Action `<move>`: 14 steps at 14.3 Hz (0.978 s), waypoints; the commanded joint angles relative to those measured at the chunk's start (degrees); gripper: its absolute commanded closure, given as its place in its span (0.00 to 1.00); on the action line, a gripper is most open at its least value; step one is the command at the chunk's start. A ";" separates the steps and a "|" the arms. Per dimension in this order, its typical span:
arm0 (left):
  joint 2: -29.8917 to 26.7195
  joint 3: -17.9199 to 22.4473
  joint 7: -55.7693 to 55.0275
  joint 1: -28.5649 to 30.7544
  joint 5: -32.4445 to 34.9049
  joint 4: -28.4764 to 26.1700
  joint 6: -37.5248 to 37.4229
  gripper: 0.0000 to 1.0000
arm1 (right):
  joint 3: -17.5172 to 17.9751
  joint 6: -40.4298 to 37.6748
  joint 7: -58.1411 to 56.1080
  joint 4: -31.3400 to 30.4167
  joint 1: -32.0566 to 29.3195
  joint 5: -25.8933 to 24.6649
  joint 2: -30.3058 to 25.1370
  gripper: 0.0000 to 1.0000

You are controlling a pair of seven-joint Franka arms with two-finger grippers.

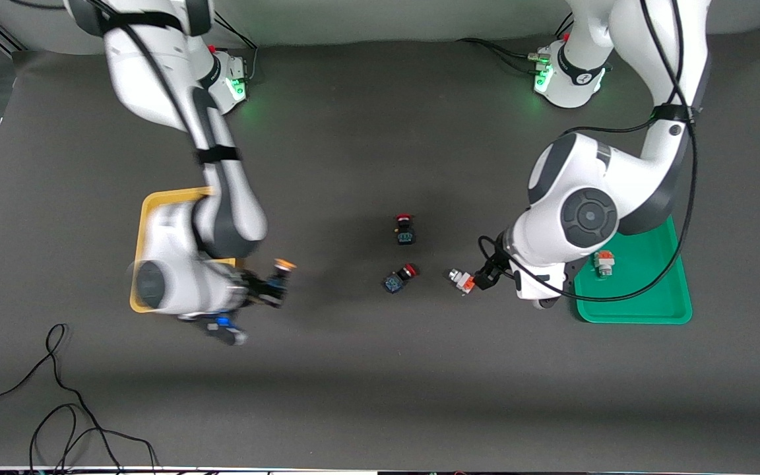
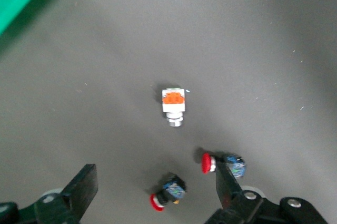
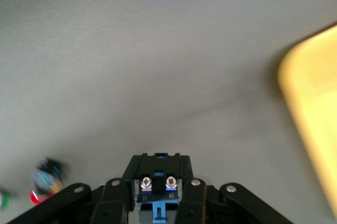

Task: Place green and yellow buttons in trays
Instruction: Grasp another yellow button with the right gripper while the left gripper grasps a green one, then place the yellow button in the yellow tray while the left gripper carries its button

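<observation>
Over at the right arm's end of the table, the right gripper [image 1: 273, 285] is clamped on a yellow-capped button [image 1: 280, 272], held in the air just beside the yellow tray [image 1: 144, 224]; in its wrist view the blue base with two screws sits pinched between the fingers [image 3: 118, 203]. Mid-table lie two red-capped switches [image 1: 405, 229], which are not wanted. Next along, a green-tipped button [image 1: 460, 280] lies on its side on the mat, and the left gripper [image 1: 493, 274] hangs over it with jaws wide apart. Its twin [image 1: 603, 263] already rests in the green tray [image 1: 657, 310]. The second yellow one I cannot find. These look light, hard plastic pieces, likely to roll on the round collar, so I would pinch the squarish body across its flat sides. No lettering is readable on anything.
</observation>
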 commanded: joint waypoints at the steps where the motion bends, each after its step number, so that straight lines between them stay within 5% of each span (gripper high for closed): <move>1: 4.29 0.43 -4.81 -2.12 1.70 1.20 2.91 0.00 | -4.27 -8.80 -11.95 -1.99 -1.37 -0.36 -2.99 1.00; 3: 7.89 0.51 -4.90 -2.56 3.89 0.76 6.42 0.00 | -7.43 -7.70 -21.17 -8.55 -1.47 -1.50 -2.91 1.00; 8: 14.58 0.51 -5.07 -2.82 8.12 0.32 13.71 0.00 | -8.77 9.85 -34.73 -25.43 -1.03 -1.51 -4.32 1.00; 11: 17.22 0.86 -5.07 -4.05 8.91 0.23 16.62 0.00 | -8.68 14.64 -36.43 -28.28 -0.15 -0.98 -4.23 0.93; 12: 17.58 0.87 -5.07 -3.97 9.53 0.14 16.89 0.01 | -8.68 14.38 -35.91 -28.28 -0.15 -0.89 -4.23 0.39; 13: 18.36 0.87 -5.07 -3.97 9.79 0.14 16.98 0.13 | -8.68 14.29 -35.81 -28.19 -0.15 -0.89 -4.32 0.04; 14: 18.80 0.95 -5.07 -4.05 10.23 0.14 16.89 0.26 | -8.76 14.20 -35.73 -28.10 -0.15 -0.89 -4.93 0.00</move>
